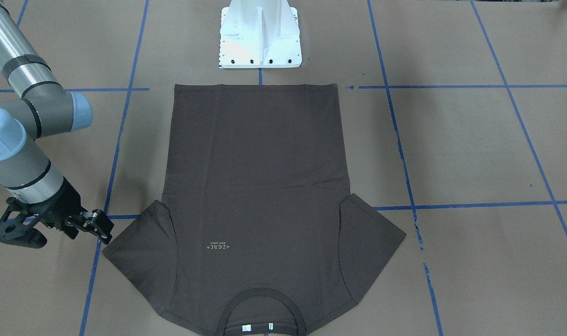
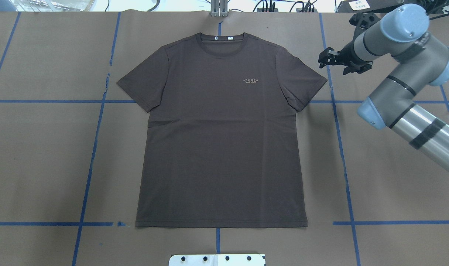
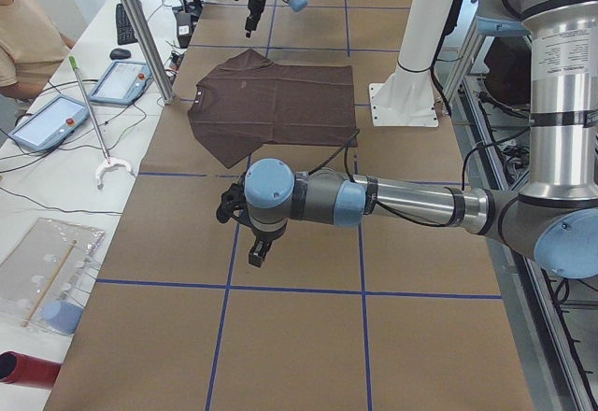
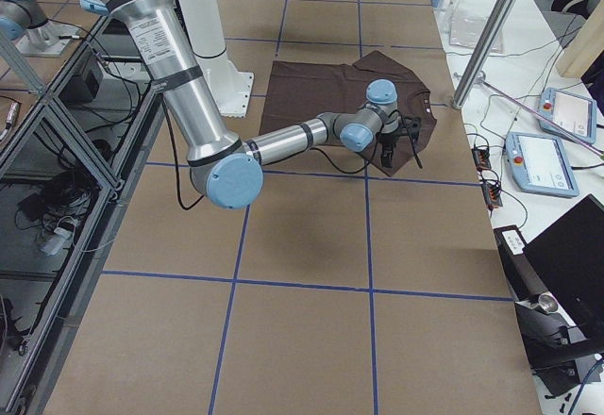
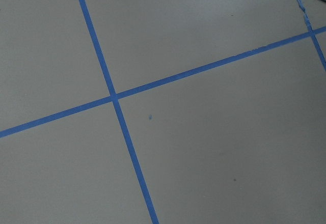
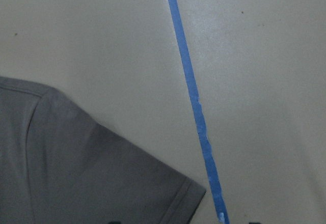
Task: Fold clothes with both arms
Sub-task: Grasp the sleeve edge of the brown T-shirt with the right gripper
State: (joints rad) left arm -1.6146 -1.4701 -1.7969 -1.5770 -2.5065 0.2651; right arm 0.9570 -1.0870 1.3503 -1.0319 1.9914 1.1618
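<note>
Approach: right gripper [image 2: 326, 60], jaws apart, beside T-shirt [image 2: 220, 140] sleeve [image 2: 302, 85] near far edge; advise pinching hem squarely. Left gripper [image 3: 254, 254]: cannot tell.

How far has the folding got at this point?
Nothing is folded yet: the dark brown T-shirt lies flat, face up, both sleeves spread. In hand: the right gripper, open and empty, hovers just beside the sleeve on its side, apart from it. The left gripper is away from the shirt, over bare table. Left: every fold.
</note>
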